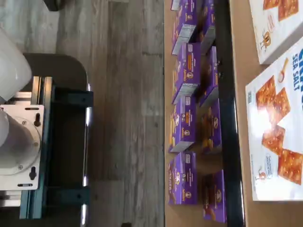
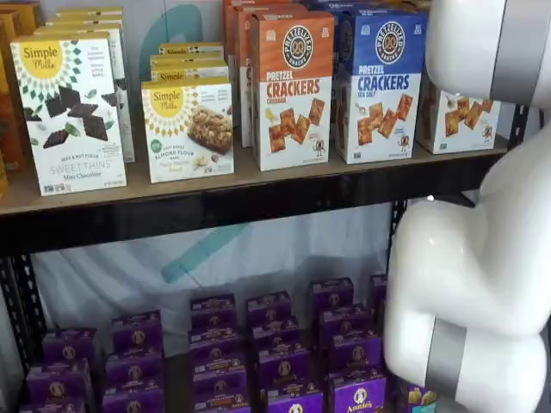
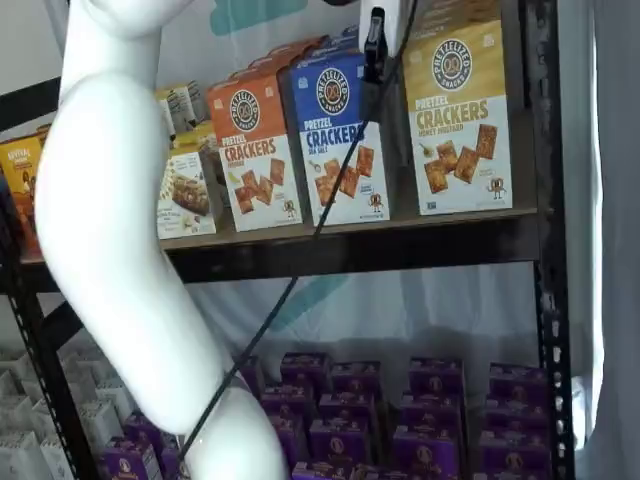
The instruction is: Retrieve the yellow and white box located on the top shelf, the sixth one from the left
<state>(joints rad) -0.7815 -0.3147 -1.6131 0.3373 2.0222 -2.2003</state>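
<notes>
Nothing is fetched yet. The yellow and white box [image 3: 461,115] stands untouched on the top shelf [image 3: 400,245], at its far end, just beside the blue-topped box [image 3: 340,140]; in a shelf view only its cracker-printed lower part [image 2: 458,120] peeks past my arm [image 2: 482,284]. My claw [image 3: 375,40] hangs in front of the shelf, near the gap between those two boxes. I see only one dark finger edge-on, but the claw is spread open. It holds nothing. Everything remains: line up on the box, grip it, and draw it off the shelf.
</notes>
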